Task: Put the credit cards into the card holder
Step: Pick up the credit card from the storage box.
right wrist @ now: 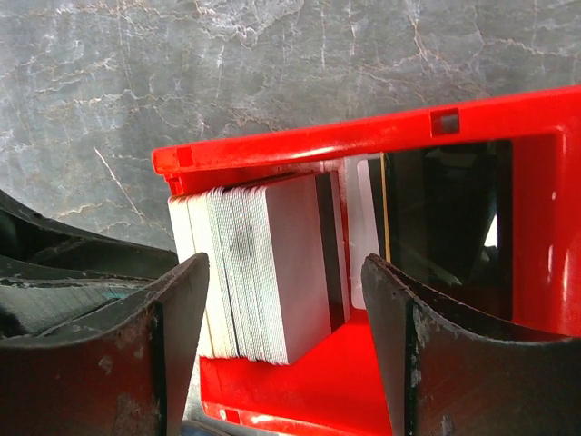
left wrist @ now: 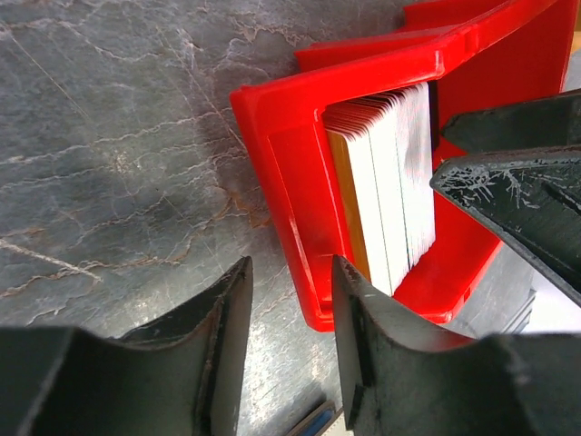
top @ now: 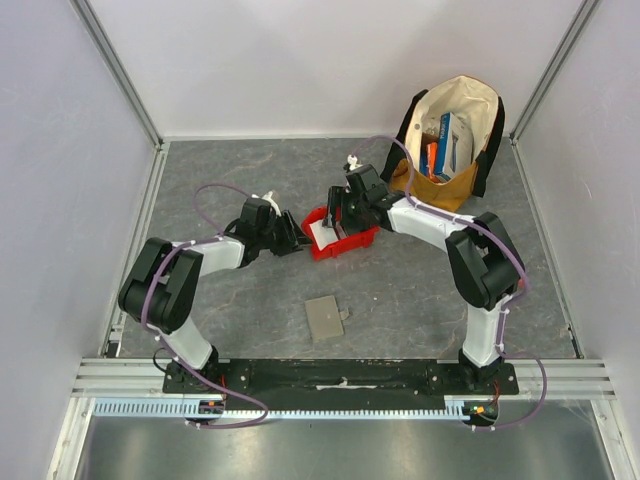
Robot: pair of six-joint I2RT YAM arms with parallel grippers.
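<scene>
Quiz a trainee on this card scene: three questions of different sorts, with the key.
1. True or false: the card holder lies inside the red bin.
2. The stack of cards stands: A in the red bin; B on the card holder; C flat on the tabletop.
3. Fill in: the open jaws on either side of the stack belong to the ____ arm.

Key: 1 false; 2 A; 3 right.
</scene>
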